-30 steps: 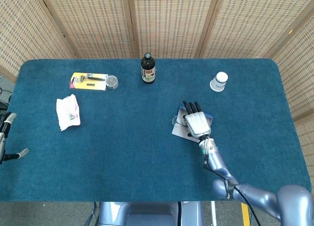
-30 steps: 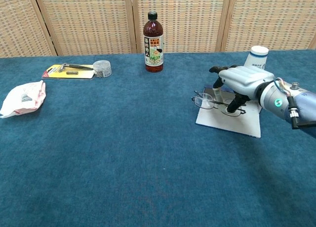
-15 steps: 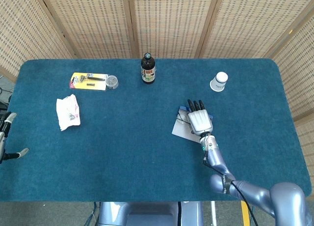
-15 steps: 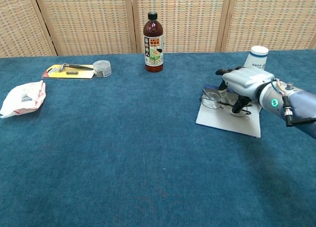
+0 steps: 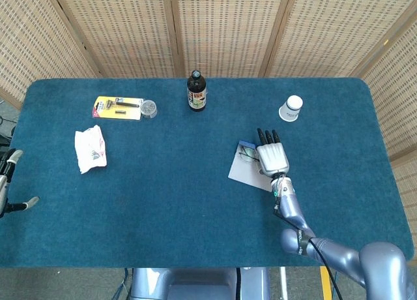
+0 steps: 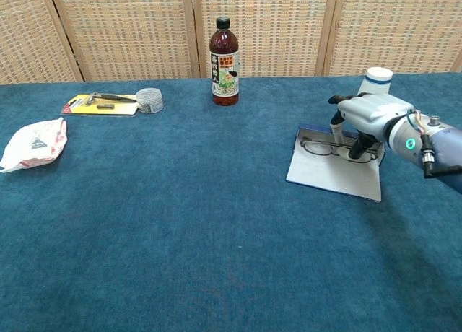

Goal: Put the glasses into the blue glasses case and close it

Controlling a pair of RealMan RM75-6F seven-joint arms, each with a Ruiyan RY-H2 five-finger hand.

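Flat pale open flap of blue glasses case (image 6: 328,175) nearest, lying on blue cloth table (image 6: 180,224). Behind it, thin wire-rimmed glasses (image 6: 326,147) sit in case tray. Right hand (image 6: 364,119) above right lens; fingers curl down onto frame, appear to pinch it. Left hand (image 5: 8,182) at table edge; state unclear. Glasses light, fragile, springy: hold rim or bridge, avoid lenses.
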